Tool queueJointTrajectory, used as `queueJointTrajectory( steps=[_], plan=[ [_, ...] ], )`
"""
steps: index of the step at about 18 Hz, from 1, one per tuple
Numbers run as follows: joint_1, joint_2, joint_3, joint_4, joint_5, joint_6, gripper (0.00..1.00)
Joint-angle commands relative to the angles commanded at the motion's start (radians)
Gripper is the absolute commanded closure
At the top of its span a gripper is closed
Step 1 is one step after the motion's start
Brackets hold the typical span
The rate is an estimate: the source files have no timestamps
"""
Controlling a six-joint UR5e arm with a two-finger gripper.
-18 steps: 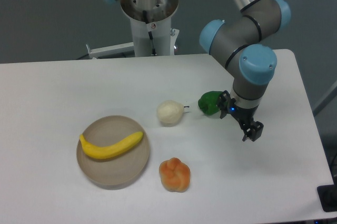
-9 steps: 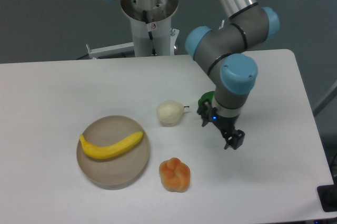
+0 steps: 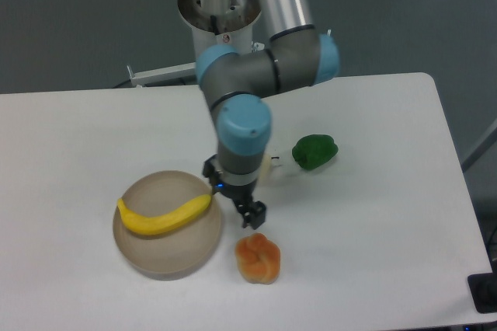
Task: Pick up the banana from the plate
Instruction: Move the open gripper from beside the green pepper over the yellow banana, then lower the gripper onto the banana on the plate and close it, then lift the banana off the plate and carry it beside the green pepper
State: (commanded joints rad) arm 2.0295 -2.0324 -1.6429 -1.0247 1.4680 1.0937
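The yellow banana (image 3: 163, 218) lies across the beige plate (image 3: 159, 267) at the front left of the table, its right tip at the plate's right rim. My gripper (image 3: 233, 191) points down just right of that tip, over the rim. The wrist hides most of it from above. One black finger (image 3: 254, 214) sticks out at the lower right and another at the upper left, spread apart, so it looks open with nothing in it.
A lumpy orange pepper (image 3: 258, 258) sits right of the plate, just below the gripper. A green pepper (image 3: 314, 151) lies further right. A white fruit (image 3: 270, 169) is mostly hidden behind the arm. The robot base (image 3: 221, 28) stands at the back.
The arm has swung left across the table, from beside the green pepper to the plate's right rim by the banana tip. The fruits and the plate have not moved.
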Motion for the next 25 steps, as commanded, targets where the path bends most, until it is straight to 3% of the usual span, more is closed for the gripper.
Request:
queueJointTrajectory(
  steps=[8, 10, 12, 13, 15, 19, 25],
  plan=[
    [-0.072, -0.083, 0.000, 0.002, 0.002, -0.071, 0.00],
    [-0.080, -0.095, 0.000, 0.027, 0.003, -0.109, 0.01],
    [-0.081, -0.097, 0.002, 0.034, 0.003, -0.121, 0.22],
    [-0.081, -0.098, 0.003, 0.034, 0.003, -0.121, 0.41],
    [-0.081, -0.098, 0.011, 0.034, 0.003, -0.133, 0.59],
    [-0.081, -0.091, 0.021, 0.035, 0.002, -0.158, 0.70],
    [-0.054, -0.029, 0.034, 0.026, -0.018, -0.149, 0.71]
  ],
)
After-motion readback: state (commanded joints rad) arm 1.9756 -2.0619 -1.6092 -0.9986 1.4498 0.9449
